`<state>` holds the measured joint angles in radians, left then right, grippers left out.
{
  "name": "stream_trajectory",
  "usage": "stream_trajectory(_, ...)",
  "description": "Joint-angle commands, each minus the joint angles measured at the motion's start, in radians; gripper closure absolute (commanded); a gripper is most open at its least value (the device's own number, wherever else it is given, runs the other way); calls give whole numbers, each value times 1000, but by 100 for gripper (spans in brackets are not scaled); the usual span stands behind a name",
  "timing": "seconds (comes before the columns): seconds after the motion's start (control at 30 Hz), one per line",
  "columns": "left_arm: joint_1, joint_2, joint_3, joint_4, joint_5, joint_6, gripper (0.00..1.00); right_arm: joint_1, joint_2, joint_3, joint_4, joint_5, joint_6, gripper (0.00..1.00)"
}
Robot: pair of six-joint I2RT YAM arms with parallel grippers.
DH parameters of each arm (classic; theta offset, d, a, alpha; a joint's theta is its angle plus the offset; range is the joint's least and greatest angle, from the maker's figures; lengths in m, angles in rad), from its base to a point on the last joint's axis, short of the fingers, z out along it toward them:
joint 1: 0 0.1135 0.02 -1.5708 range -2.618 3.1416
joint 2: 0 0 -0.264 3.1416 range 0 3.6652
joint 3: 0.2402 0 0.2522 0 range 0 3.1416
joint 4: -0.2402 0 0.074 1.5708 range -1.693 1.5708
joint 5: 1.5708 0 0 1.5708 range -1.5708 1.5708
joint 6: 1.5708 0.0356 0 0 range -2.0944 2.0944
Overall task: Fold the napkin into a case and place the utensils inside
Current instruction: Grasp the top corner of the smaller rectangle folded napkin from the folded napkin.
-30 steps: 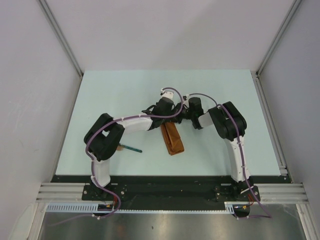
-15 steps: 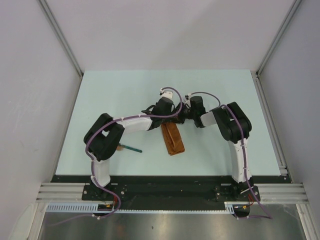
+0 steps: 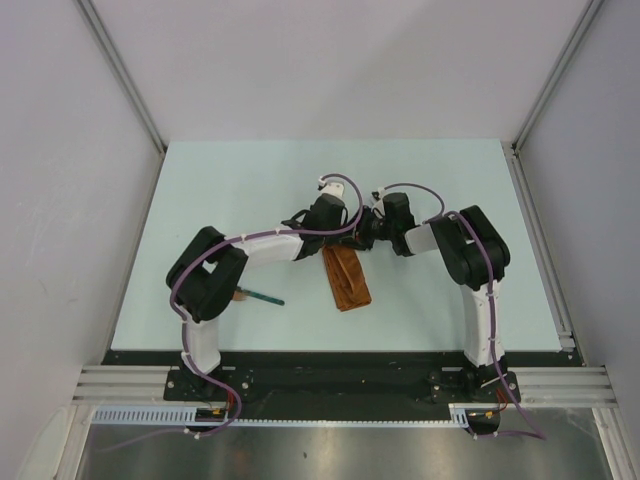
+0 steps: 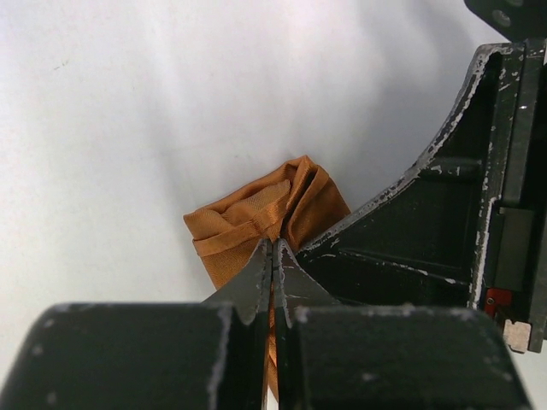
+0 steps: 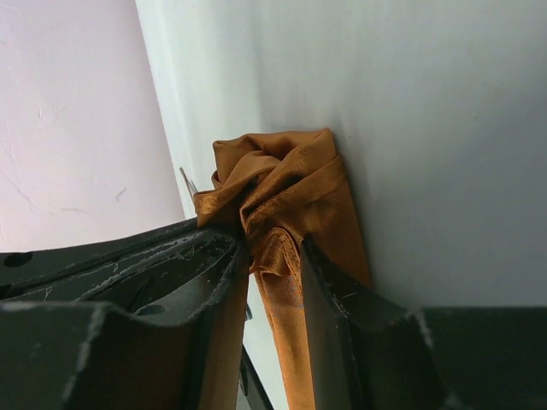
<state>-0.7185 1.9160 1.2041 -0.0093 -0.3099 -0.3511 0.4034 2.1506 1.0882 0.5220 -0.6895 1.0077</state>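
Here, left fingers (image 4: 261,275) are clenched on one bunched end of the rust-orange case (image 4: 248,218), and right fingers (image 5: 238,260) are parting around that same end. The case lies as a narrow strip mid-worktop (image 3: 250,180). Teal-handled utensil (image 3: 262,296) lies well apart on its left.

narrow rust-orange case (image 3: 346,281) lies flat, far end bunched up — teal-handled utensil (image 3: 264,296) apart to its left.

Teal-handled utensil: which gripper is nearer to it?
Left. The left gripper pinches the far end of the case, beyond and right of the teal-handled utensil; the right gripper is opening at the same end, farther right.
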Motion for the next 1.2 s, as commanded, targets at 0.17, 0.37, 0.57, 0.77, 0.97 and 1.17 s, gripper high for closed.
stream_trajectory(0.17, -4, -31, -11, 6, 38, -19, 100, -17, -93, -39, 52, -45, -37, 58)
stream_trajectory(0.37, -2, -31, -9, 5, 42, -19, 100, -37, -144, -70, 21, -44, -63, 55)
stream_trajectory(0.57, -2, -37, -12, 5, 40, -19, 100, -57, -152, -93, 27, -47, -63, 57)
stream_trajectory(0.77, -1, -41, -12, 5, 38, -19, 100, -63, -58, -67, 99, -48, -18, 92)
stream_trajectory(0.97, -1, -43, -17, 5, 49, -19, 100, -37, 23, -13, 153, -62, 14, 100)
stream_trajectory(1.17, -1, -41, -21, 5, 54, -19, 100, -18, 41, 13, 159, -54, 20, 100)
